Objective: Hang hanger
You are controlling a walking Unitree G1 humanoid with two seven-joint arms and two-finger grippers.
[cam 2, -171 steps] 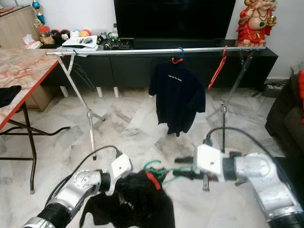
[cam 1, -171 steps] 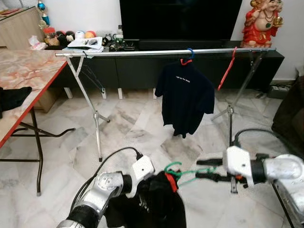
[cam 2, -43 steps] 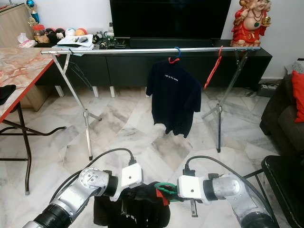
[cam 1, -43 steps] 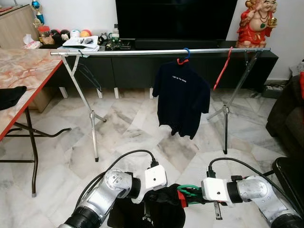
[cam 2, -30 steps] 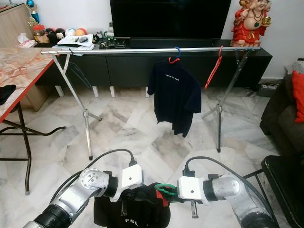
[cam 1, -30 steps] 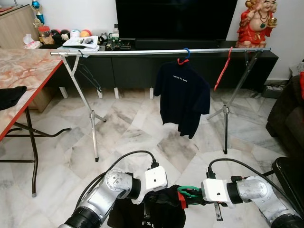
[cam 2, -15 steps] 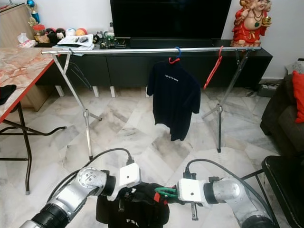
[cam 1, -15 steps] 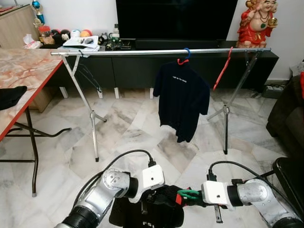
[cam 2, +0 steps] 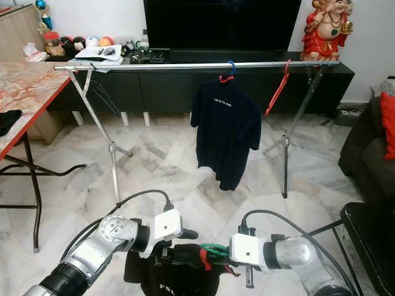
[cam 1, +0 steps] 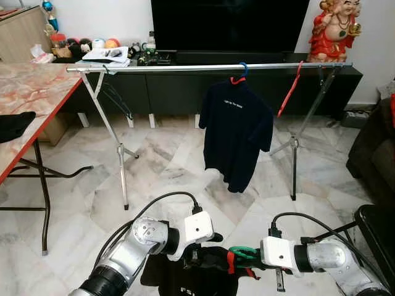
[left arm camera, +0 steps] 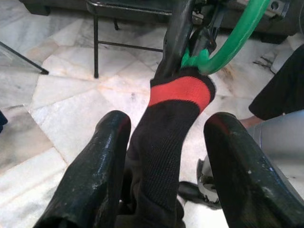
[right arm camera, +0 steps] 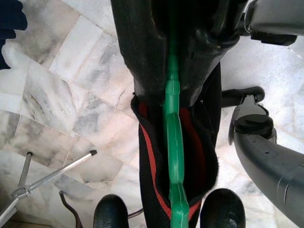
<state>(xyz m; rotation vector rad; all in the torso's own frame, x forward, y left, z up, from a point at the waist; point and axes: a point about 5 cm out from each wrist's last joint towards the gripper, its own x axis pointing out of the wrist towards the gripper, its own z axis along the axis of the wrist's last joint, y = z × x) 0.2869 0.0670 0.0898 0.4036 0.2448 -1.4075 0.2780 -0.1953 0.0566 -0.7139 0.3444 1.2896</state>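
A green hanger (cam 1: 242, 251) sits inside the red-trimmed collar of a black garment (cam 1: 197, 274), low in front of me. My right gripper (cam 1: 250, 259) is shut on the green hanger, which runs between its fingers (right arm camera: 111, 211) in the right wrist view. My left gripper (left arm camera: 168, 121) is open, its two fingers standing either side of the collar (left arm camera: 180, 92) without pinching it. Beyond, a metal clothes rail (cam 1: 185, 68) carries a navy T-shirt (cam 1: 237, 132) on a blue hanger and a bare red hanger (cam 1: 289, 92).
A marble-topped folding table (cam 1: 31, 92) with a black cloth (cam 1: 15, 125) stands to the left. Behind the rail are a dark TV cabinet (cam 1: 185, 92) and a red statue (cam 1: 333, 31). A dark seat (cam 1: 376, 160) and a black frame (cam 1: 373, 225) are at the right.
My left gripper has opened off the garment, one finger now sticking out. My right arm and the garment have sunk. The hung T-shirt sways a little.
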